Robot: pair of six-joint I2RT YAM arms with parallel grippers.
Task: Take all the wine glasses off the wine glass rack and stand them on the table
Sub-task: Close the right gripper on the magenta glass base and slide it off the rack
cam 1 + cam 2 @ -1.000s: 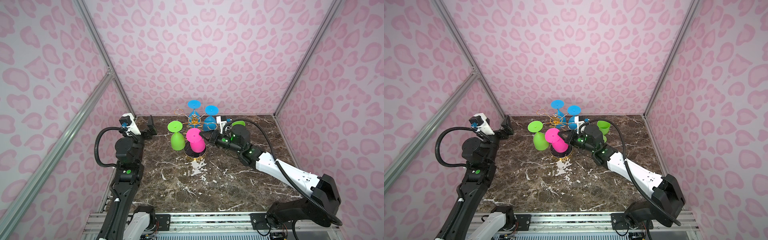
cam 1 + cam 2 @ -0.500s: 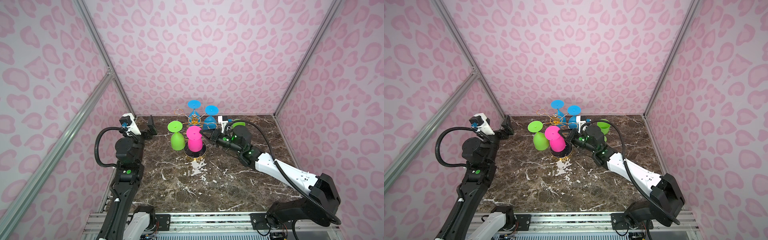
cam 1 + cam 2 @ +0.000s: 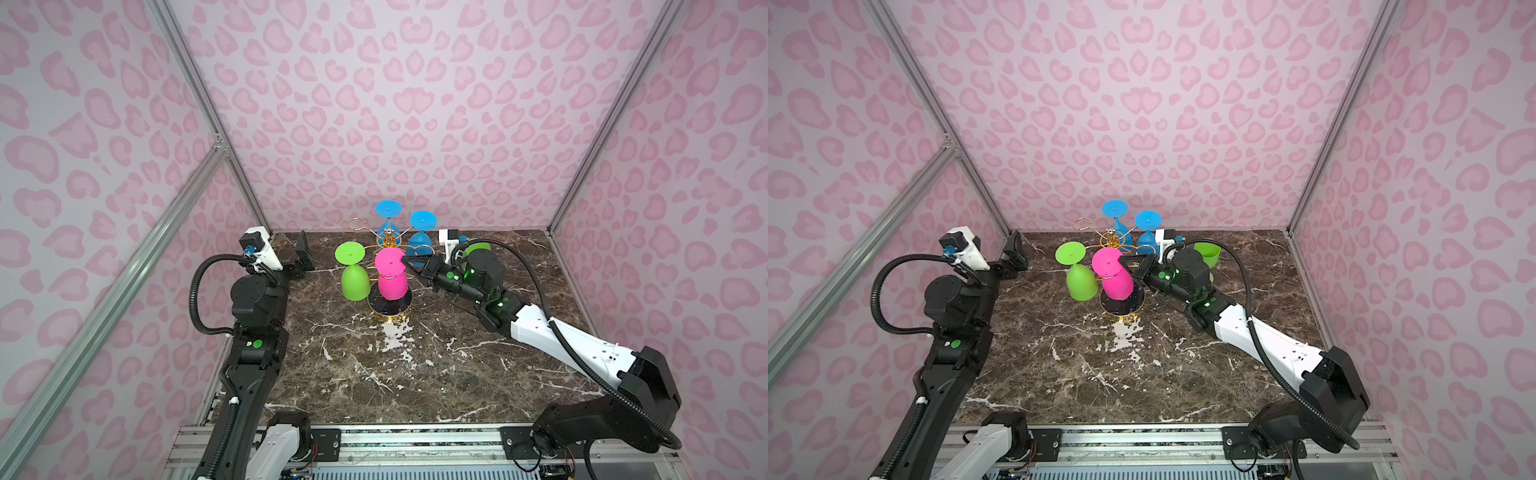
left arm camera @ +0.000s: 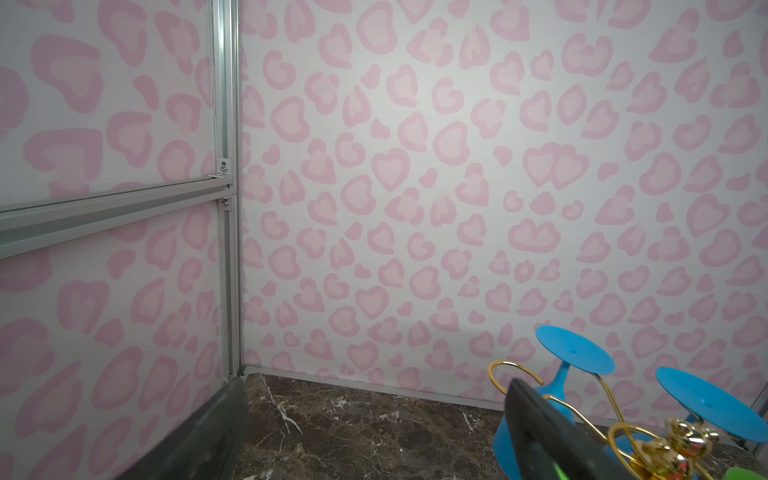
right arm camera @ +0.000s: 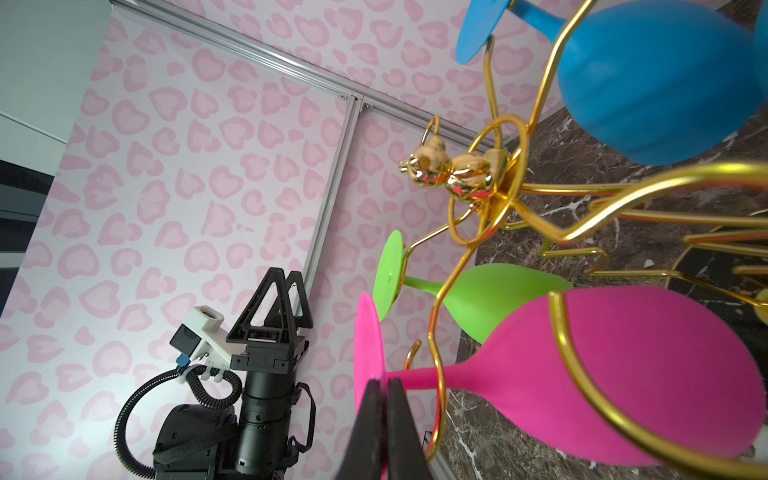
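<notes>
- In both top views, the rack (image 3: 390, 308) stands near the middle of the table's (image 3: 374, 374) back edge on its round black base.
- The pink glass (image 3: 390, 282) hangs upside down on the rack's front arm, foot up, bowl low over the base.
- The green glass (image 3: 354, 282) hangs just left of it, and the blue glasses (image 3: 419, 245) hang on the back arms.
- The right claw (image 3: 405, 262) reaches in from the right with its tips at the pink glass's foot and its fingers pressed together.
- The left claw (image 3: 303, 251) sits by the back left corner, well apart from the rack.
- A loose glass (image 3: 1207, 254), also green, sits on the table behind the right arm, close to the back edge.
- In the left wrist view, the left claw's fingers (image 4: 540, 432) are spread wide with mostly bare table between them, so it holds nothing.
- Past one finger, the rack's gold hub (image 4: 665, 446) and the blue glasses' feet (image 4: 575, 351) show against the back wall.
- In the right wrist view, the right claw's fingers (image 5: 369, 415) are closed to a thin slit.
- Their tips sit on the rim of the pink glass's (image 5: 623, 374) foot.
- I cannot tell whether they pinch the rim or only touch it.
- A gold loop of the rack (image 5: 457, 174) curls round the stem, so the glass is on its arm.
</notes>
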